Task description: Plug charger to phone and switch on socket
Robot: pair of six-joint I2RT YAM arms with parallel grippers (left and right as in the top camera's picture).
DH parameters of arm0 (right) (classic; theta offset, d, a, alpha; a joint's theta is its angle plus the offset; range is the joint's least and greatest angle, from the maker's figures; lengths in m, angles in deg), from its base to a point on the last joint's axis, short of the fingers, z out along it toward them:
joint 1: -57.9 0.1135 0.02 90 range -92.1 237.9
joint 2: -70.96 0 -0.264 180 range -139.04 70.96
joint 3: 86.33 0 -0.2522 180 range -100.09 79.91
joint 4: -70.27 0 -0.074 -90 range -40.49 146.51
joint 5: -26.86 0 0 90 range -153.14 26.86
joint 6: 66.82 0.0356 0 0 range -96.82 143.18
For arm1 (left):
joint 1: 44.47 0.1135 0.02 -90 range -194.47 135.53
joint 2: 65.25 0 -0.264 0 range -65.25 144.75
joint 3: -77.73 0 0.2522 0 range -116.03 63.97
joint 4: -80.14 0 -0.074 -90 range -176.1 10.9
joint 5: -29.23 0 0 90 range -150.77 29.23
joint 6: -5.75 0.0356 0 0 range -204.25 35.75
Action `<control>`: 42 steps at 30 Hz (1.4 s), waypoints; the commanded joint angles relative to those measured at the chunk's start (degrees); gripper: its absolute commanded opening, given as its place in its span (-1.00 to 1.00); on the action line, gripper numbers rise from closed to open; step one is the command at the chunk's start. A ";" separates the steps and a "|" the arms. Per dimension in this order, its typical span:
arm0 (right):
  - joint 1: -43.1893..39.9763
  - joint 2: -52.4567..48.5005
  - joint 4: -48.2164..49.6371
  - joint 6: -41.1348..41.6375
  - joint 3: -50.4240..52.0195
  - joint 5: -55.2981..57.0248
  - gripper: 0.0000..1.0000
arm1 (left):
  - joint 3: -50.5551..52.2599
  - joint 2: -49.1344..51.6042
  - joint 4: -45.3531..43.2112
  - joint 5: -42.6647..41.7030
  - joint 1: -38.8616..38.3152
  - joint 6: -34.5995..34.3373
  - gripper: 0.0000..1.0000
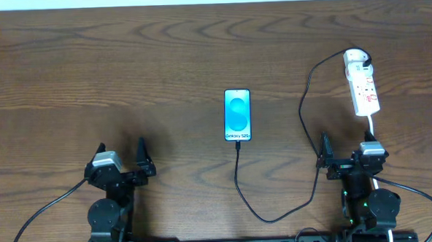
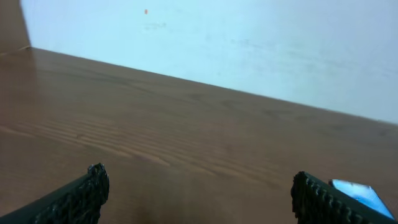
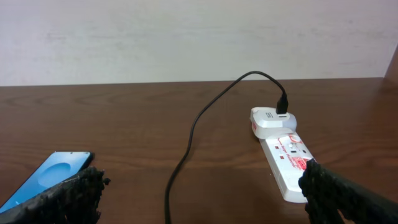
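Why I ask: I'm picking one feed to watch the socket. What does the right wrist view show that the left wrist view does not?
Only the right wrist view: the white elongated power strip with red marks, its white rounded plug head, the thin black charger cable arcing from that head, and the open right gripper. Only the left wrist view: the open left gripper, nothing else of its own. Both: the small blue-screened smartphone at a frame edge, the brown wooden table and the pale wall.

We cannot read the socket (image 1: 363, 85) switches overhead; the left claw (image 2: 199, 194) and frame edge hide most of the phone (image 2: 367, 193).
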 commanded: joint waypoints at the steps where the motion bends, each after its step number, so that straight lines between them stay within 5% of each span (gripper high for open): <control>1: 0.39 0.37 -0.31 0.35 0.07 0.31 0.99 | 0.79 -0.52 2.99 -1.51 0.20 4.94 0.91; 42: 0.39 0.37 -0.31 0.35 0.07 0.31 0.98 | 0.79 -0.55 2.89 -1.27 0.20 6.54 0.91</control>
